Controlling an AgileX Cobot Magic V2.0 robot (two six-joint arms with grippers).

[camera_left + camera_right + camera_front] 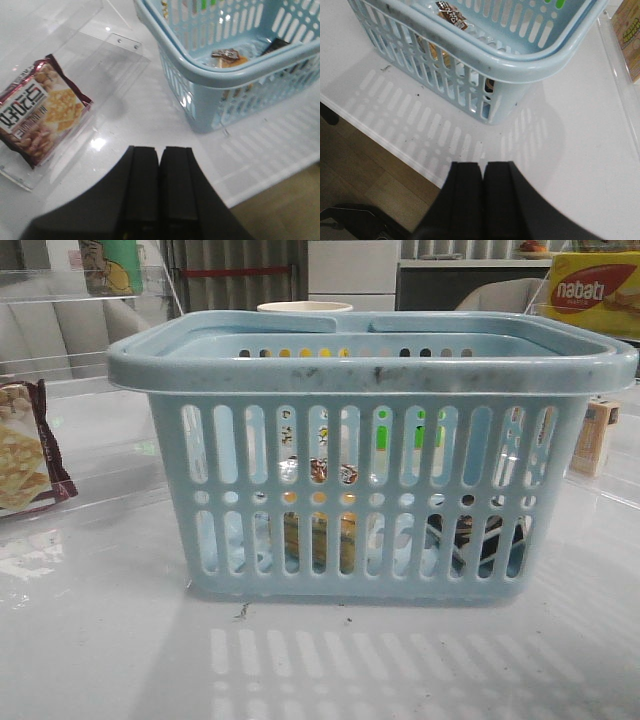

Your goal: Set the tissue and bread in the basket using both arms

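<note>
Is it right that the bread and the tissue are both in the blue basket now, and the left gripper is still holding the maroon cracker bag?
Not quite. The left gripper is shut and empty; the left wrist view shows the maroon cracker bag lying apart on the table. The bread and tissue are in the basket.

The basket [370, 365] stands in the middle of the white table [110, 650], and its open top is the only way in; the slotted walls bar the sides. Inside, the bread [318, 525] stands against the near wall on the left and the tissue [470, 540] lies low on the right, with bare floor between them. In front of the basket the table is free up to its edge. To the left a cracker bag [42, 107] lies in a clear tray [120, 42]. To the right a small carton [596, 437] stands near the basket's corner.
</note>
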